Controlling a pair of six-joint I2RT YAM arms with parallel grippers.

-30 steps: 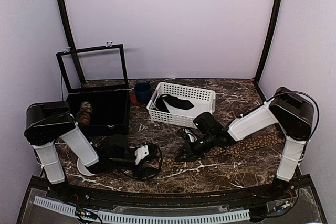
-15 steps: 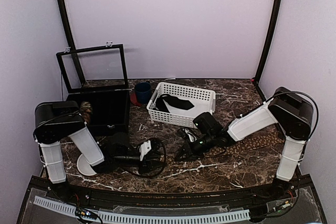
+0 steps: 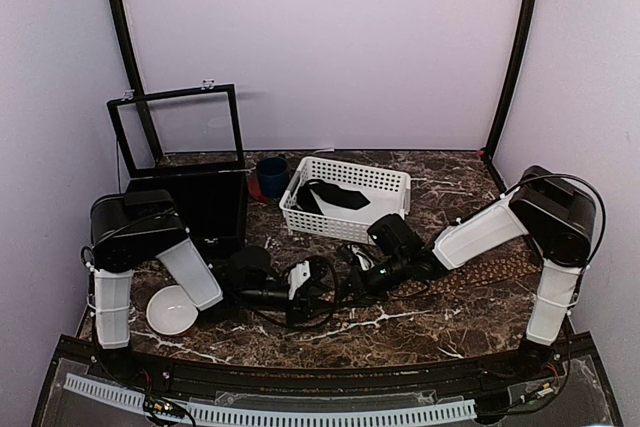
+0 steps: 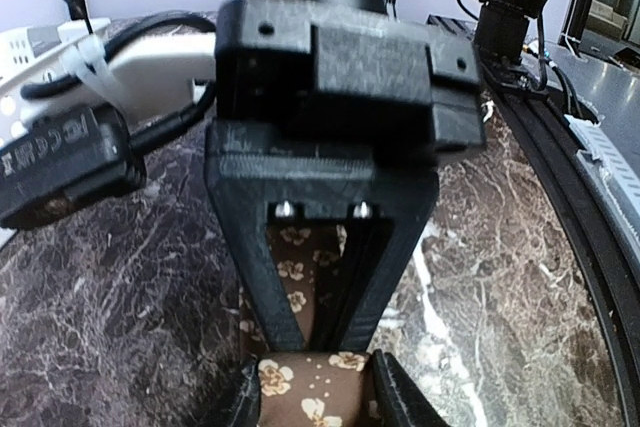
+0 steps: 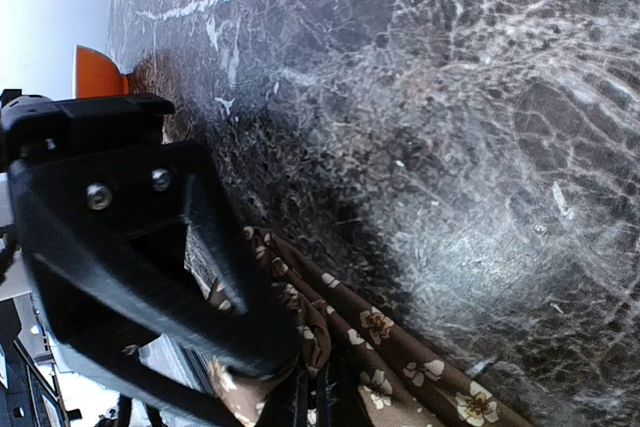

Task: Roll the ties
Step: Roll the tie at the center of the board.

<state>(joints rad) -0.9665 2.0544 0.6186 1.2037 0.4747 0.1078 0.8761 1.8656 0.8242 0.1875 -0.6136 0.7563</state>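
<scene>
Tie (image 3: 500, 272) lies flat along the right side of the bench (image 3: 450, 192), brown with a small pale flower print, running from beside the right arm's base toward the middle, where both arms meet low over the marble

Right fingers (image 3: 352, 283): closed tight, pinching a bunched fold of the tie just above the bench surface; the right wrist view shows cloth gathered into the pinch

Left fingers (image 4: 392, 402): partly closed, one on either side of the tie's free end, cloth filling the gap between them and touching both. They sit directly facing the right fingers, tip to tip, very near

Tie is unrolled; the short stretch between the two grips is mostly hidden in the top view by the arms and a cable loop

Elsewhere on the bench:
- white basket (image 3: 395, 182) behind the grips, dark cloth (image 3: 335, 197) inside
- blue cup (image 3: 272, 175) just left of the basket
- black box (image 3: 200, 217) at left, lid (image 3: 175, 132) standing open
- white bowl (image 3: 172, 309) near the left arm's base
</scene>
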